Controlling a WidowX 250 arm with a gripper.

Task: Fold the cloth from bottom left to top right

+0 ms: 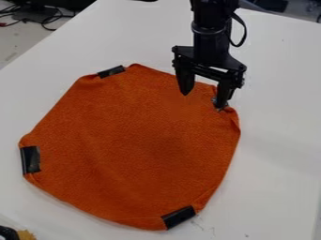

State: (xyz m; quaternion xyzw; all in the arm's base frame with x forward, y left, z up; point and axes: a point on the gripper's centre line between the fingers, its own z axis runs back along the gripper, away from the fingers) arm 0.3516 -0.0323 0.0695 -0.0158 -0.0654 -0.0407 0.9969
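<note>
White bench (276,140) carries the orange cloth (132,145), spread out unfolded left of centre, rounded outline, slight ripples, its upper-right edge bunched. Black arm (210,35) comes in from the top edge, gripper (202,101) hanging over the cloth's upper-right part — jaws apart, one above the cloth inside its edge, the other at the bunched upper-right corner, can't tell if touching. Black tape pieces sit on the cloth's rim: left (30,159), lower right (179,217), upper left (111,71) — dark cables (47,18) lie beyond the bench, top left.
</note>
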